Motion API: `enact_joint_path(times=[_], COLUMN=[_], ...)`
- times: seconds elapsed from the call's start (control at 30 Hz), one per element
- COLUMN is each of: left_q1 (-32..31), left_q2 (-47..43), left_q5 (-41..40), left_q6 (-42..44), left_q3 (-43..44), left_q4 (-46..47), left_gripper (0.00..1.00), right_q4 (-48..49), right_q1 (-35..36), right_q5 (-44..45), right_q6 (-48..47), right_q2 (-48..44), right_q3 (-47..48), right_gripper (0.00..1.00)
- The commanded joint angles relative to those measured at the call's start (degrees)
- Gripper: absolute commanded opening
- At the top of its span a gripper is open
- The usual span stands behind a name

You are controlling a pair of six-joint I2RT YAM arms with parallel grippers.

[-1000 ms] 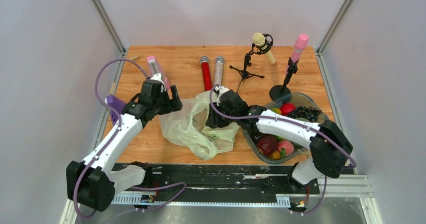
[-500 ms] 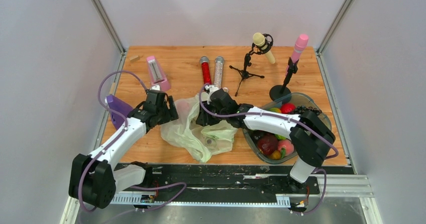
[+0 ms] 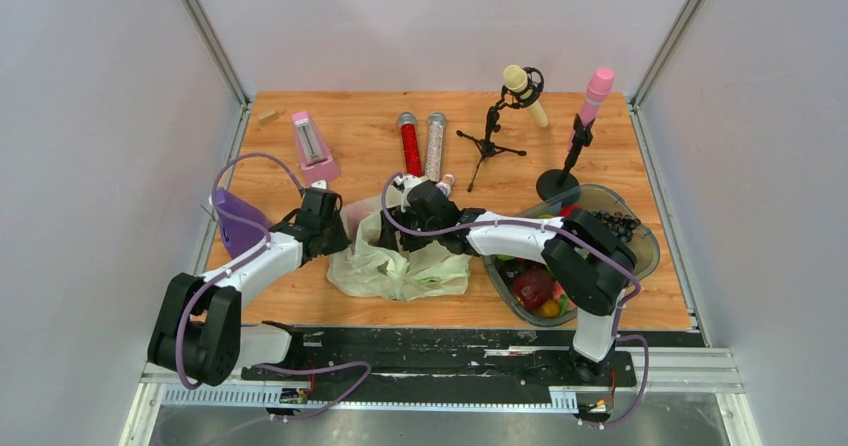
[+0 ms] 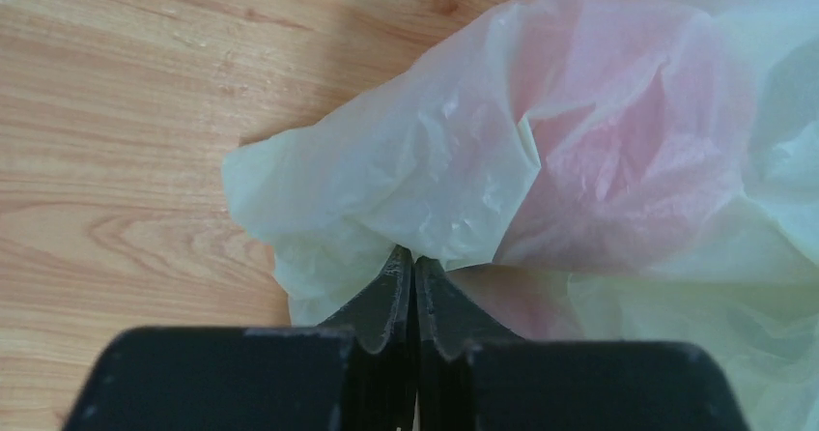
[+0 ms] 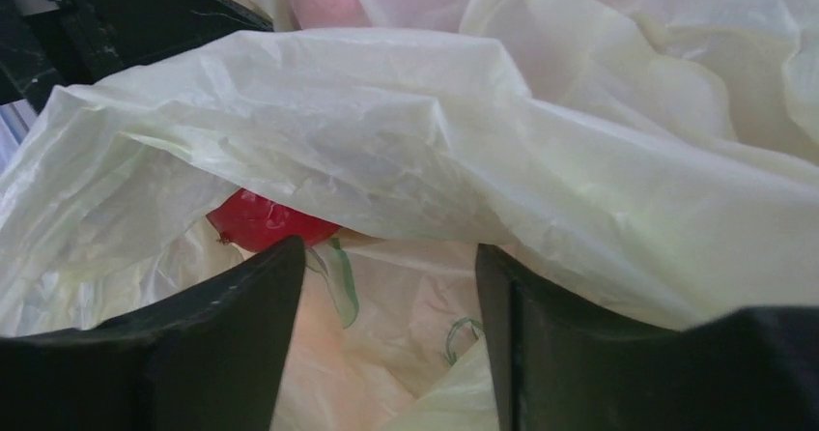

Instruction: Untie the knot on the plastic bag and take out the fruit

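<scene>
The pale green plastic bag (image 3: pixel 400 266) lies crumpled on the wooden table between both arms. My left gripper (image 4: pixel 413 257) is shut, pinching the bag's film (image 4: pixel 464 189) at its left edge. In the top view, the left gripper (image 3: pixel 335 228) sits low against that edge. My right gripper (image 5: pixel 386 257) is open, its fingers reaching into the bag's mouth from the right. In the top view, the right gripper (image 3: pixel 400 228) sits over the bag. A red fruit (image 5: pixel 266 223) shows inside, just beyond the left fingertip and partly covered by plastic. The knot is out of view.
A clear bowl (image 3: pixel 645 251) of toy fruit stands at the right, under my right arm. A purple object (image 3: pixel 238 228) sits by the left arm. Behind are a pink metronome (image 3: pixel 312 146), two tubes (image 3: pixel 410 144) and two microphone stands (image 3: pixel 490 136).
The left gripper moved down to the bag's left edge and shut on it. The right gripper slid left over the bag and opened wider. The bag bunched up between them.
</scene>
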Motion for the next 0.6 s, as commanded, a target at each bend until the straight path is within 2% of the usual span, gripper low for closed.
enact_joint_path(times=[0.0, 0.03, 0.17, 0.57], left_q1=[0.33, 0.33, 0.25, 0.25], left_q2=[2.37, 2.93, 3.99, 5.80], left_q5=[2.28, 2.71, 5.82, 14.91], left_q6=[0.09, 0.11, 0.59, 2.70], left_q3=[-0.90, -1.01, -1.89, -2.97], left_q4=[4.83, 5.35, 9.08, 15.76], left_gripper=[0.03, 0.00, 0.00, 0.00], right_q4=[4.60, 4.63, 4.63, 3.11], right_q1=[0.35, 0.40, 0.41, 0.48], right_q5=[-2.04, -2.27, -3.84, -4.34], right_q6=[-1.45, -1.61, -2.62, -2.51], right_q2=[0.39, 0.46, 1.40, 8.29], right_q3=[1.80, 1.82, 2.23, 5.40], right_gripper=[0.74, 0.79, 0.98, 1.00])
